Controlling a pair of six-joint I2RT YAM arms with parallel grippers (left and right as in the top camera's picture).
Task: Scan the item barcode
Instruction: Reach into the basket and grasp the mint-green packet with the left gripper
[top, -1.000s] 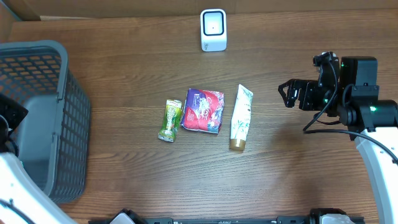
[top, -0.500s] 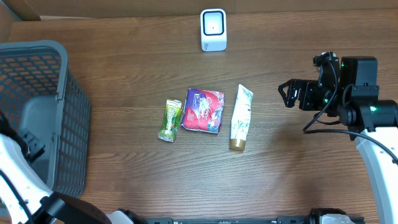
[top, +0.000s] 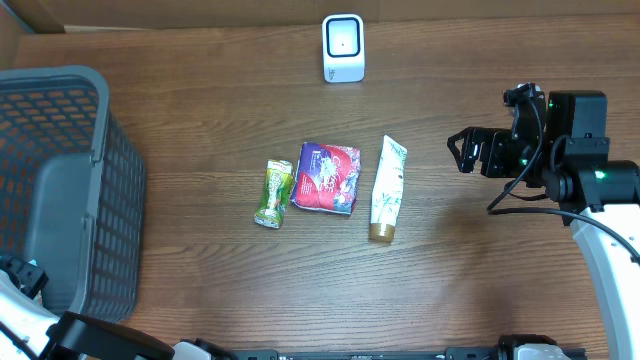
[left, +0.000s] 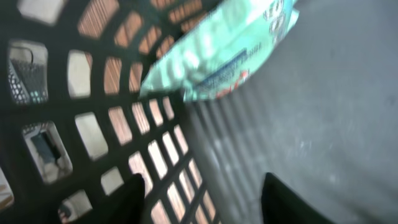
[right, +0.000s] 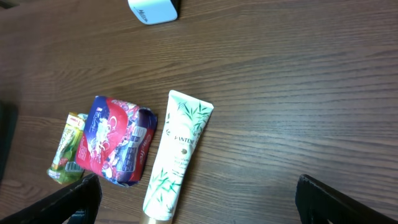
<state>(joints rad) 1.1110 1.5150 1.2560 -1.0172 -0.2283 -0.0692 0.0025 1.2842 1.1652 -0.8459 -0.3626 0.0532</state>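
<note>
1. Layout (overhead view). The table (top: 200, 120) carries a grey mesh basket (top: 120, 200) at its 9 o'clock edge. The scanner (top: 343, 47) stands at 12 o'clock. Three items lie in a row at the centre.

2. Right gripper (top: 460, 152). It is positioned at 3 o'clock, above the table and clear of every item. The jaws stand fully apart and hold nothing.

3. Left gripper (left: 205, 190). It is low inside the basket at the 8 o'clock corner. In the left wrist view both fingers show with a gap between them and nothing in it. A teal packet (left: 217, 50) lies ahead of them, at 12 o'clock in that view, against the basket wall and not gripped.

4. Items, by size.
   - Tube (top: 387, 188): the item nearest the right gripper, at 9 o'clock from it. Its long axis runs close to 12-to-6, with the cap end at 6 o'clock.
   - Purple packet (top: 326, 177): just beside the tube, at the tube's 9 o'clock.
   - Green sachet (top: 273, 193): just beside the packet, again at 9 o'clock.

5. Governing relation. No item is in hand, so the pick is not yet begun. The right arm is judged the nearer tool for all three items, and the tube is the first in its reach. The approach runs toward 9 o'clock. The jaws should close across the tube's short width, not along its 12-to-6 length. From the tube, the scanner lies at 11 o'clock. No barcode can be made out on any item.
</note>
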